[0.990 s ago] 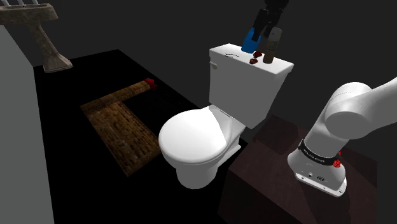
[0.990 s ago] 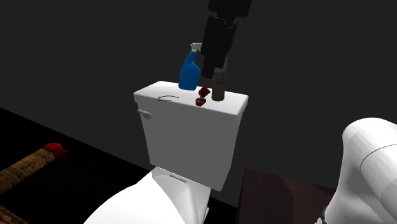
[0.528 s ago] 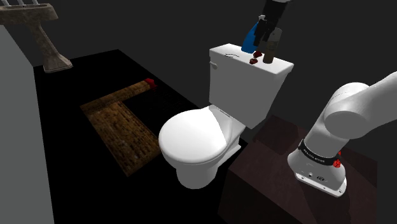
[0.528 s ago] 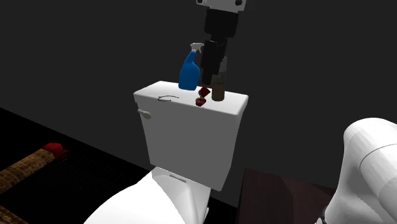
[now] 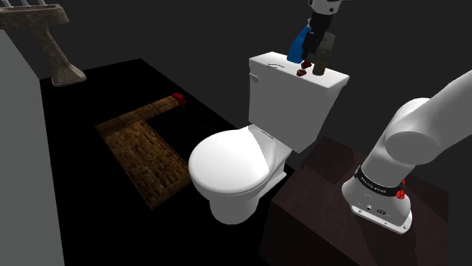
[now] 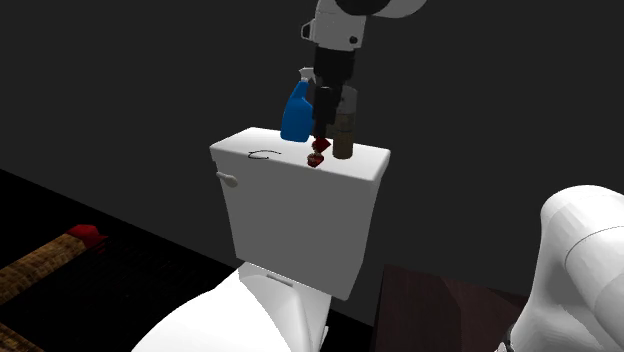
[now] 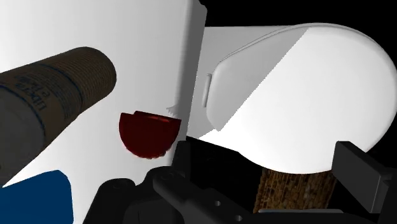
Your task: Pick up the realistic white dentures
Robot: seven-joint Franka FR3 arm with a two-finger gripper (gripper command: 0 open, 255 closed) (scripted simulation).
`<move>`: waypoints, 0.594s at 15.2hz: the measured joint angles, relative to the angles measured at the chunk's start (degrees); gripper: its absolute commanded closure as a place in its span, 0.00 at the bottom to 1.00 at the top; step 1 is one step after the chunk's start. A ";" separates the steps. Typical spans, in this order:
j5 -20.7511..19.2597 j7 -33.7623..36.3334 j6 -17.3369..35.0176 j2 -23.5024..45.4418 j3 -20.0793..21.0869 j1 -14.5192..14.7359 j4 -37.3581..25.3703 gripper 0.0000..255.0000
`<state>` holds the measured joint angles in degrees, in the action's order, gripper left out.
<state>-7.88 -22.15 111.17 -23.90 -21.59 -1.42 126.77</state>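
Observation:
The dentures (image 5: pixel 302 72) (image 6: pixel 318 155) (image 7: pixel 147 133) look like a small dark red piece lying on the white toilet tank lid (image 5: pixel 272 66) (image 6: pixel 265 160) (image 7: pixel 153 57). They sit between a blue spray bottle (image 5: pixel 297 44) (image 6: pixel 297 112) (image 7: pixel 32 197) and a brown cylindrical bottle (image 5: pixel 321 60) (image 6: pixel 344 138) (image 7: pixel 51 95). My black gripper (image 5: pixel 308 57) (image 6: pixel 322 132) (image 7: pixel 245 191) points down just above the dentures, close beside the brown bottle. Its fingers (image 7: pixel 362 181) stand apart and hold nothing.
Below the tank the white toilet has its seat lid (image 5: pixel 227 162) (image 7: pixel 305 95) closed. A brown brick-patterned mat (image 5: pixel 144 147) lies on the black floor, with a stone pedestal (image 5: pixel 57 45) at the back left. The arm's dark stand (image 5: pixel 318 204) is beside the toilet.
The gripper has come down between the two bottles, toward the dentures on the tank lid. Its fingers stay open, and nothing on the lid has moved.

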 measured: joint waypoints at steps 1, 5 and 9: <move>0.03 -1.63 0.40 1.54 -1.15 -0.12 -0.99 0.00; 1.58 -7.73 2.80 9.62 -5.16 -0.02 -5.83 0.00; 3.25 -12.02 5.28 14.96 -7.56 -0.33 -8.00 0.00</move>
<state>-4.62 -34.17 116.44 -8.93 -29.15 -1.74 118.78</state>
